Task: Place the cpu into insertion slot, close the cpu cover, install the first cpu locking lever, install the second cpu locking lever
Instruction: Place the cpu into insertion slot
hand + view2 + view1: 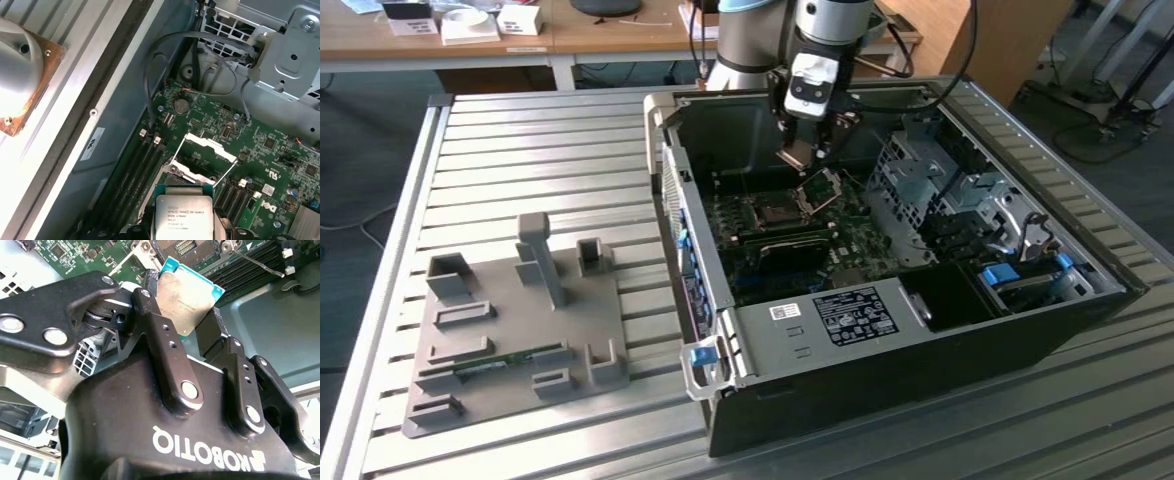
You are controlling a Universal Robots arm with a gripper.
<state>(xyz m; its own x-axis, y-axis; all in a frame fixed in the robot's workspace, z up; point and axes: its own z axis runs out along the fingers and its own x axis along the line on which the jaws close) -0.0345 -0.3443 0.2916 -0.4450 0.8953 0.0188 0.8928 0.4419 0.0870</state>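
The cpu (187, 297) is clamped in the gripper (181, 310), which hangs just above the socket (767, 210) inside the case (1067, 320). The cover (210, 146) stands raised and the levers (224, 173) are unlatched. By my reading no step is finished yet: seating, closing and both levers remain.

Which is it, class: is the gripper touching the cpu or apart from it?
Touching. The second wrist view shows the gripper pinching the cpu between its fingers.
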